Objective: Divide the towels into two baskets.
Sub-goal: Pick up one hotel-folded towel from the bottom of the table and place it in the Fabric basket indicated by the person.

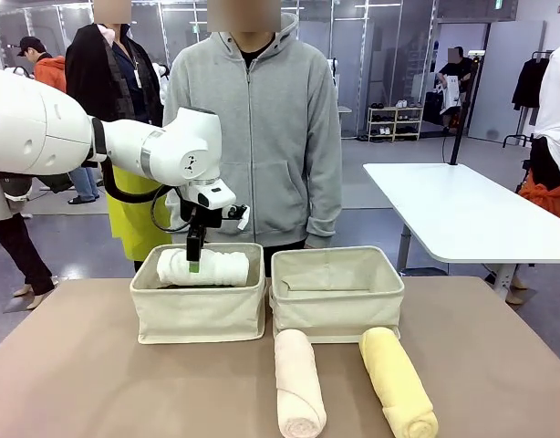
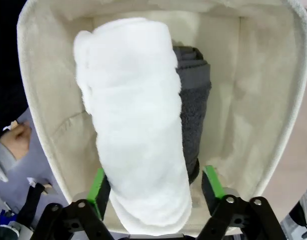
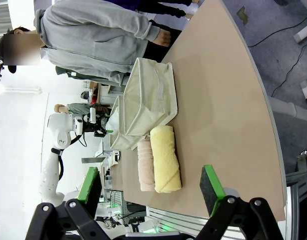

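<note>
The left jaws stand open astride the white towel (image 2: 133,125), beside the grey towel (image 2: 194,110) in a basket (image 2: 253,75). The right jaws are open.

Premises assessed as an open robotics lab or test hall. Evidence: a white robot arm (image 1: 125,146) mounted at a tan table (image 1: 79,365), a white work table (image 1: 462,214) beyond, grey floor (image 1: 371,178), glazed partitions (image 1: 353,46), a low shelf rack (image 1: 395,121) and bystanders (image 1: 43,64) behind.
</note>
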`<move>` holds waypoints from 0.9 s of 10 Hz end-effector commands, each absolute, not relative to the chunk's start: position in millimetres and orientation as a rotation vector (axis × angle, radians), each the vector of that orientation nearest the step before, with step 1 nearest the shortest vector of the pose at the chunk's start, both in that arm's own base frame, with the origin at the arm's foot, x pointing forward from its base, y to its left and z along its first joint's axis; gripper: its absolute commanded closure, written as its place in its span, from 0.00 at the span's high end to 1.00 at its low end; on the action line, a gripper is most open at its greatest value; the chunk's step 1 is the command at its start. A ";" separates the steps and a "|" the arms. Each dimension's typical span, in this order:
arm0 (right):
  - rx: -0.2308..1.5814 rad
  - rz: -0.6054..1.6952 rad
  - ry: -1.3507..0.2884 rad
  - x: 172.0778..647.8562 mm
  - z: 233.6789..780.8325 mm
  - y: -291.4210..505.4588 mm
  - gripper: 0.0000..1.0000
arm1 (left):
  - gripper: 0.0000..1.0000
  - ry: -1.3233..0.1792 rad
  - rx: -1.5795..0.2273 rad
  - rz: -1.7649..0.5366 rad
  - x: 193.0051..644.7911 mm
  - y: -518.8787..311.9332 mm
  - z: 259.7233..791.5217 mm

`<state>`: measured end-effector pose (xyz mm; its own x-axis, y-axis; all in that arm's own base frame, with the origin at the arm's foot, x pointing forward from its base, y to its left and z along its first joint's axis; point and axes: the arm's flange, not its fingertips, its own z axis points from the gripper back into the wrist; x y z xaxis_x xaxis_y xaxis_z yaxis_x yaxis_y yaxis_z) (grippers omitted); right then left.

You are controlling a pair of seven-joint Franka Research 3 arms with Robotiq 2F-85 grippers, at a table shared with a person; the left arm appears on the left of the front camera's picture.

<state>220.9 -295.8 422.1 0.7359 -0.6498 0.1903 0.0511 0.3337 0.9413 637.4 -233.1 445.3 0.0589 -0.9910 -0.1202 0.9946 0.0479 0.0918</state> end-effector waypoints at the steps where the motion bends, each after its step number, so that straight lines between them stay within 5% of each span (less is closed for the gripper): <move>1: 1.160 -0.497 -0.628 219.1 423.3 -294.6 1.00 | 1.00 0.017 0.167 -1.521 638.2 -238.5 445.4; 9: 1.160 -0.497 -0.628 219.1 423.3 -294.6 1.00 | 1.00 0.017 0.167 -1.521 638.2 -238.5 445.4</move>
